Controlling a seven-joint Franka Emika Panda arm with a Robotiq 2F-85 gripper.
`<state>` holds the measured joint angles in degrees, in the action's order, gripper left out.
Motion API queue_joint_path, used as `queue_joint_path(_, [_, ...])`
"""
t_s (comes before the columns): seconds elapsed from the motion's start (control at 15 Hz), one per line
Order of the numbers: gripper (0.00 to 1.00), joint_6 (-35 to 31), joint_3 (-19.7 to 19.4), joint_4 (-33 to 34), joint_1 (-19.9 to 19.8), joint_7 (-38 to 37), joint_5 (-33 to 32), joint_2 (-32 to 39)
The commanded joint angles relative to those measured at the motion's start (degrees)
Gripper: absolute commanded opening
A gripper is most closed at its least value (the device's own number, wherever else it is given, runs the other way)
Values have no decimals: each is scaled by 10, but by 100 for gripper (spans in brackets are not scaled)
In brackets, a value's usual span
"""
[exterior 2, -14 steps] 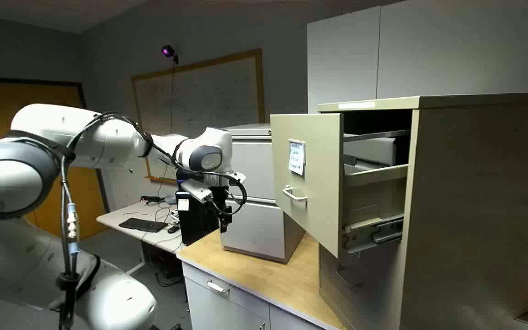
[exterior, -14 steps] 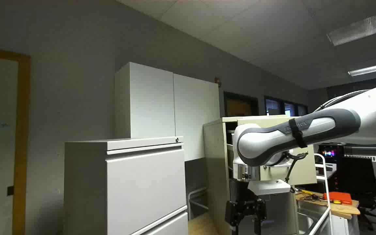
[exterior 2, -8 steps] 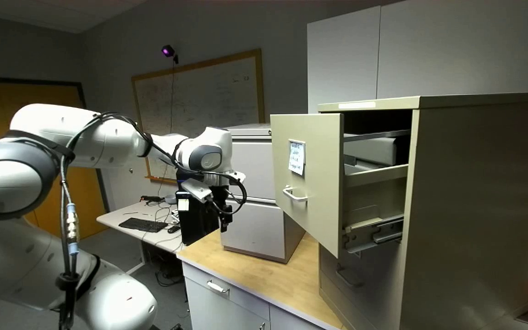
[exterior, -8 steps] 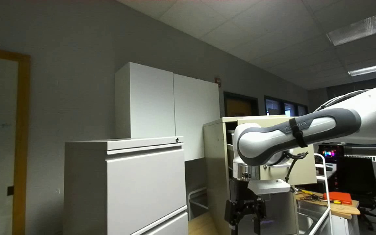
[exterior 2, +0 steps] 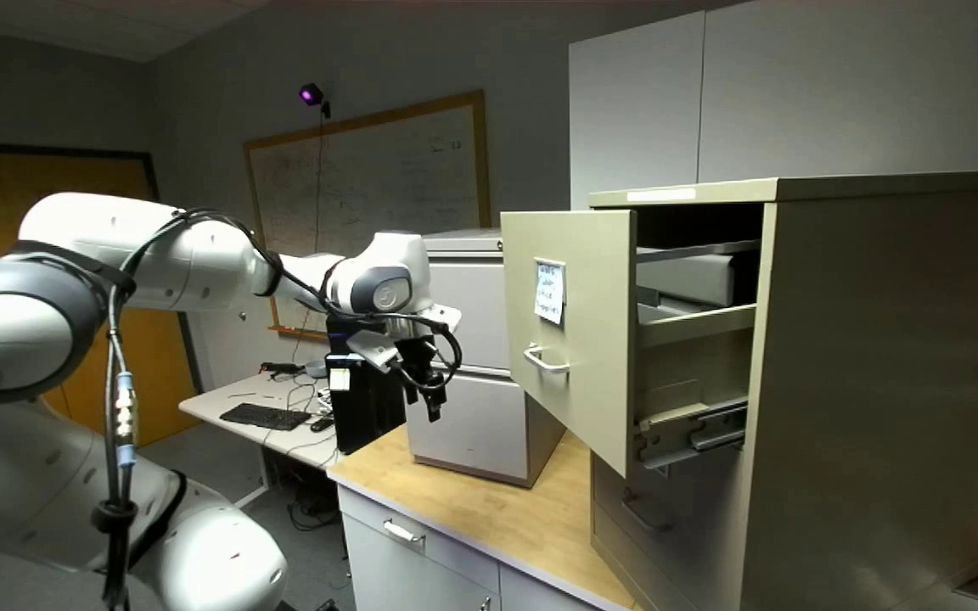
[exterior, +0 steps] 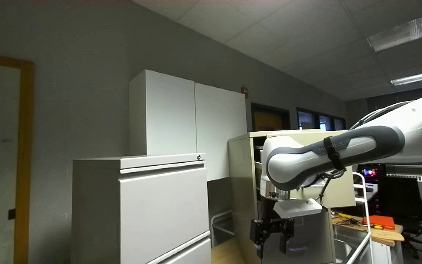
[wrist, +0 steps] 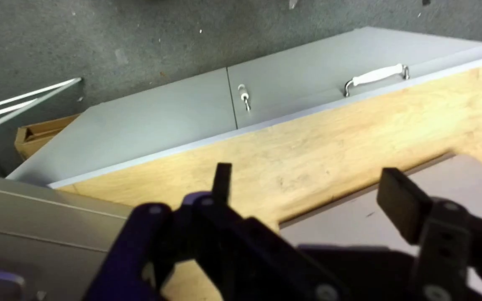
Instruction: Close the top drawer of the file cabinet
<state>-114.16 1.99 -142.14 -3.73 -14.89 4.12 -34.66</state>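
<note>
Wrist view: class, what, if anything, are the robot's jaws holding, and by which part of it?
Nothing is held: the jaws stand apart with a gap between them. In an exterior view, the handle of the open top drawer is ungripped.

A tall beige metal file cabinet (exterior 2: 879, 382) stands upright, its top drawer (exterior 2: 598, 339) extended level from just under the cabinet's top — open, with the inner side and metal slide (exterior 2: 693, 434) exposed between front and cabinet. The drawer's flat, upright front bears a written card (exterior 2: 549, 291) above a pale bar handle (exterior 2: 547, 360). Beneath it, the cabinet's lower front (exterior 2: 697, 526) sits flush with the body.
</note>
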Motion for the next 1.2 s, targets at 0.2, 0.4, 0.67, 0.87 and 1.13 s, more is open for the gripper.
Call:
queue_joint_path(0.2, [36,-96,32,-5,-68,-99,-97,-49])
queue_joint_path(0.4, [14,-125,35,-11,-107,-136,-140,-86])
queue_joint_path(0.67, [0,-161,36,-13,-164,-174,-181,-136])
queue_joint_path(0.87, [0,-212,45,-10,-206,-198,-208,-158])
queue_joint_path(1.13, [0,-339,73,-8,-272,-237,-251,-154])
